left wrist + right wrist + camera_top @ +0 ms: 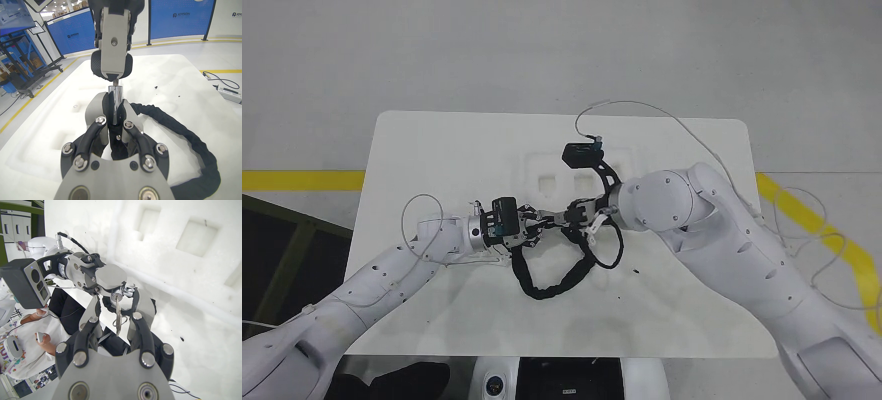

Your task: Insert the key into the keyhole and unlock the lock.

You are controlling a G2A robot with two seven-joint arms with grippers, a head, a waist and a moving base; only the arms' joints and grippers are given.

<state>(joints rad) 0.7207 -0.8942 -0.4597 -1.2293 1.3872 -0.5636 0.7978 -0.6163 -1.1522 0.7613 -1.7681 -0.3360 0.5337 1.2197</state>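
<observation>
The right end effector (116, 303) had its fingers apart, one on each side of the key (118, 315) with a gap showing on both sides, so it gripped nothing. The key's blade sat in the keyhole (115, 297) straight ahead of those fingers, and its bow and a thin key ring (123, 321) hung back between them. Facing it, the left end effector (114, 99) was clamped on the chrome cylinder of the lock (115, 92), with the keyhole end turned toward its partner.

Insertion looked done and the turn seemed to remain. Closing off-centre on the bow could shove the key sideways and make it bind or bend. If the pads caught the loose ring instead of the bow, the grip would likely slip as it twisted. The smooth cylinder might also rotate inside the left clamp, so that key and lock spun together and nothing released.

Behind the left fingers a black sleeved cable (189, 136) ran from the lock and looped out to one side onto the tabletop (682, 300). A white foam tray (198, 237) with recesses lay beyond both end effectors, with a few dark crumbs (156, 87) nearby. The bow and the ring sat in the closing path.
</observation>
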